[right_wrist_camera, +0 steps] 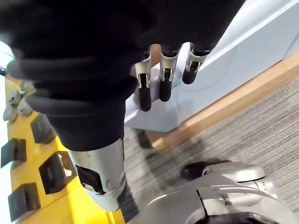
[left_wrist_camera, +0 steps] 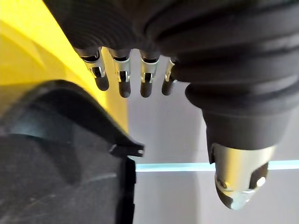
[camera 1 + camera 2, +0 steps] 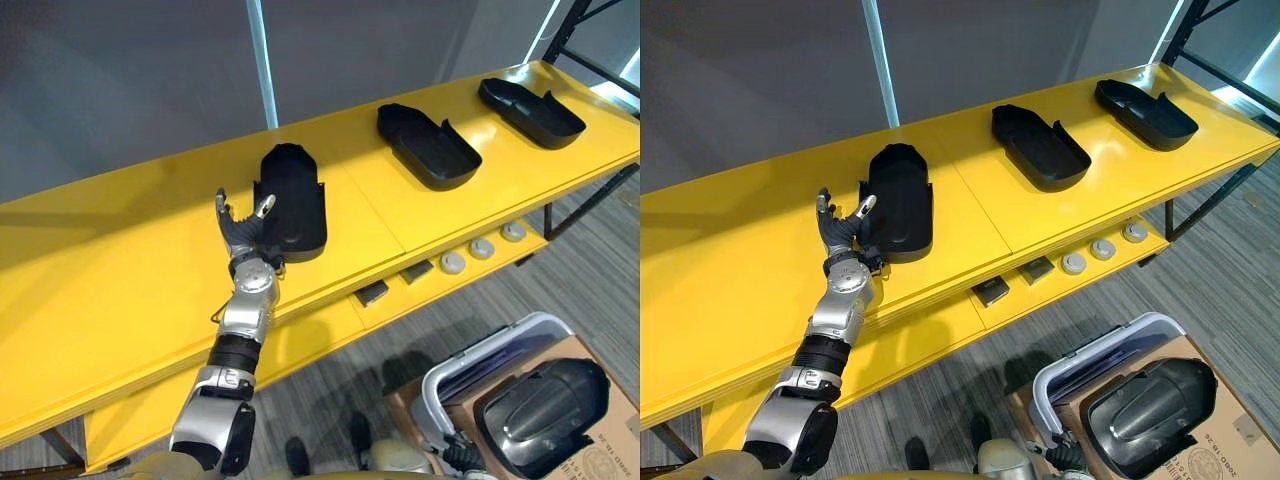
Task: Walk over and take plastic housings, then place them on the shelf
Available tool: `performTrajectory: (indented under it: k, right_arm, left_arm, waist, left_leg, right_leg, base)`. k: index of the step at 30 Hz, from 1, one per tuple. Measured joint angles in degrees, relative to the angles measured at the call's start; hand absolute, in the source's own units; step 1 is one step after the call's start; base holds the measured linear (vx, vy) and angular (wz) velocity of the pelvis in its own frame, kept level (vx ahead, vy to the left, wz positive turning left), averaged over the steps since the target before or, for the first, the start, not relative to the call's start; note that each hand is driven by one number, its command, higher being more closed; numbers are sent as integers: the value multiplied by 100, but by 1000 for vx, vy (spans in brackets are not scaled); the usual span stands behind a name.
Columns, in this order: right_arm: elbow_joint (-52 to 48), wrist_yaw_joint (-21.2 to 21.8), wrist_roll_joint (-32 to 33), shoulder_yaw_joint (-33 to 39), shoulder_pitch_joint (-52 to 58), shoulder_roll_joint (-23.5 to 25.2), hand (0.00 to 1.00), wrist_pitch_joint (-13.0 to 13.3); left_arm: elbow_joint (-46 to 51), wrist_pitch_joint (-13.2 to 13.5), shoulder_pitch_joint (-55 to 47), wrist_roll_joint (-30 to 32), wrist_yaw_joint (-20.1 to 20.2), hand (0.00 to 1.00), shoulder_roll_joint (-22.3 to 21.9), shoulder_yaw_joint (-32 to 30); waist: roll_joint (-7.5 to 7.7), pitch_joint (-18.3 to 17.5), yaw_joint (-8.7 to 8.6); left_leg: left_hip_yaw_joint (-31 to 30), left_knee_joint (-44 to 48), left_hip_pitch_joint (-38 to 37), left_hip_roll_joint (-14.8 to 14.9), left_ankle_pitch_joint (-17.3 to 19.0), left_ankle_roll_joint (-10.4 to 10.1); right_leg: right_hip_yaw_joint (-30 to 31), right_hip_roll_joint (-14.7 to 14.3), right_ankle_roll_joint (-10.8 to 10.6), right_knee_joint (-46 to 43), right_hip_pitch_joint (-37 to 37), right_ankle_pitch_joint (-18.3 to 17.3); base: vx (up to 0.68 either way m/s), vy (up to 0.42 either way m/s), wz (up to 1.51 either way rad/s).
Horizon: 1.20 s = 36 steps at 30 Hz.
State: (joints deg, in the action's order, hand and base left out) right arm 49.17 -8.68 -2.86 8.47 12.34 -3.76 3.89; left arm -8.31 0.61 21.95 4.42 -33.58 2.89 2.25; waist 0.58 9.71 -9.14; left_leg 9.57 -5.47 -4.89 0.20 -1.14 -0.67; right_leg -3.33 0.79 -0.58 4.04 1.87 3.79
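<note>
Three black plastic housings lie on the yellow shelf top (image 3: 120,290): a near one (image 3: 292,200), a middle one (image 3: 428,145) and a far right one (image 3: 530,110). My left hand (image 3: 243,235) is raised at the near housing's left edge, fingers straight and spread, thumb toward the housing. In the left wrist view the housing's rim (image 2: 60,154) lies just under the straight fingers (image 2: 122,77), with nothing gripped. Another black housing (image 3: 542,402) rests in a box at the lower right. My right hand (image 1: 161,79) hangs with relaxed fingers above the carpet, holding nothing.
A lower yellow shelf carries round grey parts (image 3: 482,248) and small black blocks (image 3: 372,292). A cardboard box (image 3: 605,445) and a grey tote (image 3: 470,365) stand on the carpet at the lower right. A grey wall with a light strip (image 3: 262,60) stands behind the shelf.
</note>
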Motion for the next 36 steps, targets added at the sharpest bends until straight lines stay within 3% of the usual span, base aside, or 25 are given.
performTrajectory:
  k: [5,10,11,17,24,36]
  right_arm:
    - [6,7,4,11,30,-17,0,3]
    - [35,10,5,12,49,-24,0,48]
    - [141,8,6,12,51,-47,0,98]
    - [260,5,4,10,47,-76,0,134]
    - [367,8,2,7,53,-83,0,119]
    - [357,10,-1,18,28,-94,0,96]
  left_arm:
    - [512,53,-581,569,241,0,-2,256]
    - [1130,208,-1380,1577,451,0,115,682]
    - [1303,255,-1687,1960,500,100,165,895]
    - [1334,309,-2238,2805,837,100,311,1021]
    - [1016,358,-2226,3218,1213,100,436,1424]
    - [-496,215,-1003,3358,1376,100,409,1872]
  waist:
    - [-46,-11,72]
    - [-61,-21,155]
    - [-69,-34,221]
    - [-91,-96,234]
    - [-82,-257,227]
    - [-77,-276,156]
  left_leg:
    - [-25,-26,15,10,-10,11]
    - [-31,-33,26,13,-7,10]
    - [-37,-33,32,16,-6,9]
    - [-106,-33,69,18,10,-16]
    - [-144,-32,128,12,4,-3]
    - [-83,-7,130,28,-5,10]
  right_leg:
    - [-76,0,1,0,6,1]
    - [-105,-1,-2,10,0,-2]
    - [-107,-3,-24,15,0,-17]
    - [-135,-3,-75,28,-8,-54]
    - [-142,-4,-78,115,-18,-54]
    - [-106,-22,-18,131,-31,-11]
  base:
    - [-55,-11,6]
    - [-35,-2,0]
    - [0,0,0]
    - [-16,0,6]
    - [-3,0,1]
    - [-5,-1,-1]
